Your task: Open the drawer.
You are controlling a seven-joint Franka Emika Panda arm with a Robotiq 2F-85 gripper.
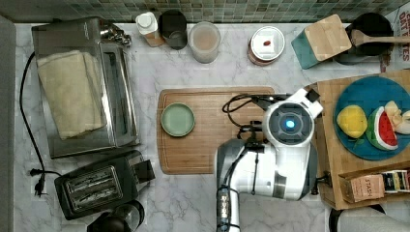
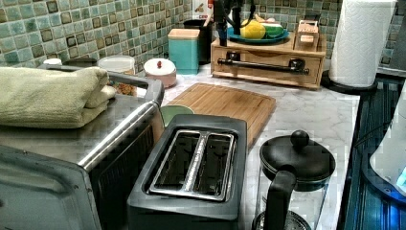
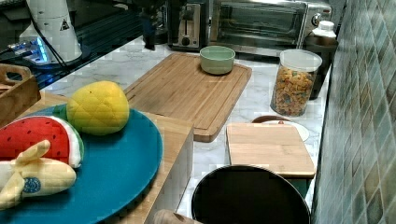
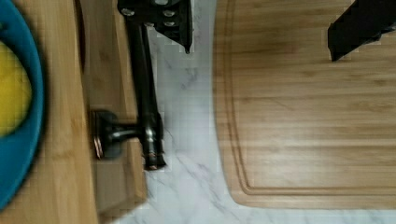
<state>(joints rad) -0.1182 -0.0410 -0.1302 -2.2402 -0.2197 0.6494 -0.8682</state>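
Hand: the hand (image 4: 261,32) hangs over the bench with its fingers spread wide; one finger (image 4: 175,23) sits over the bar handle's upper stretch, the other (image 4: 359,25) over the cutting board, neither closed on anything.
Handle: the black bar handle (image 4: 145,100) runs along the drawer front, held off it by a short post, its end cap above the marble.
Drawer: the drawer (image 2: 268,67) is the light-wood front under the wooden stand at the far end of the bench in the left view, at the top view's right edge; it looks pushed in or nearly so.
Stand top: a blue plate (image 1: 370,101) with a yellow toy fruit (image 1: 351,121) and a toy watermelon slice (image 1: 383,129).
Cutting board: the cutting board (image 1: 212,130) lies just beside the drawer front, a strip of marble between, carrying a green bowl (image 1: 178,119).
Beyond: a toaster (image 2: 194,167) and a toaster oven (image 1: 82,87).
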